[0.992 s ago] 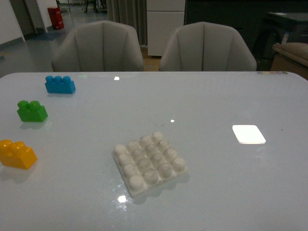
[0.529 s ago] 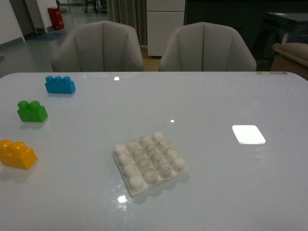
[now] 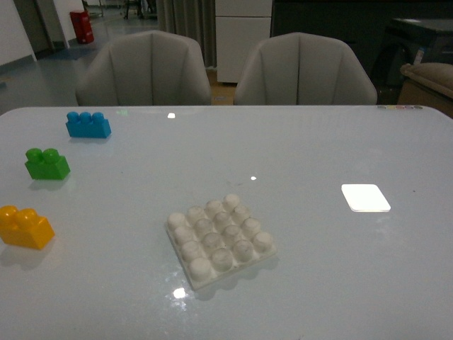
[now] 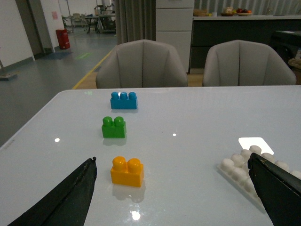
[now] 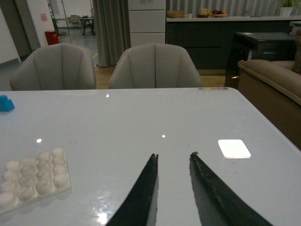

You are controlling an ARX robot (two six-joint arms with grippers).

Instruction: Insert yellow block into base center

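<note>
Yellow block sits untouched at the bench's left edge, well apart from the base mid-bench. Left jaws spread wide, facing the block, evidently readied for pickup. Right jaws narrowly parted, empty, apparently idle.

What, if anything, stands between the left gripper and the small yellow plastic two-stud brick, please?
Nothing visible. The left gripper is open, with only bare white table before the yellow brick. The green two-stud brick and blue three-stud brick lie beyond it.
</note>
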